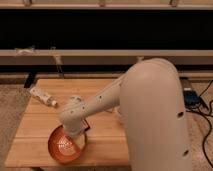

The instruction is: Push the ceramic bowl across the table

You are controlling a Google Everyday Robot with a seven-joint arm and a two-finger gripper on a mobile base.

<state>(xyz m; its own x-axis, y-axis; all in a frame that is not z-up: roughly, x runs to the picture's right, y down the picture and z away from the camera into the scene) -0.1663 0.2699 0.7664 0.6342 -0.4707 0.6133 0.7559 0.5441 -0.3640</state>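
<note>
**Bowl at the near-left part of the table, gripper down at its rim**

- Ceramic bowl (65, 145) sits on the table (35, 130), close to the near edge and left of centre. Orange-red, pale swirl marks visible inside. Upright, fully on the tabletop.
- Arm (150, 110) comes in from the right and fills much of the view. The forearm runs down and left across the table, ending at a rounded wrist right above the bowl.
- Gripper (75, 137) is at the bowl's upper right rim, pointing down toward it. The wrist housing covers most of it; can't tell whether it touches the rim or the inside.
- A small dark object (86, 126) pokes out just right of the wrist, near the bowl's rim; too hidden to identify.
- A white tube-like item (41, 96) lies on its side at the far-left part of the table, well apart from the bowl.
- Off the table on the right: a blue device (192, 96) with black cables (206, 142) on the floor.
- Behind the table: a dark wall with a pale horizontal rail (75, 56).
</note>
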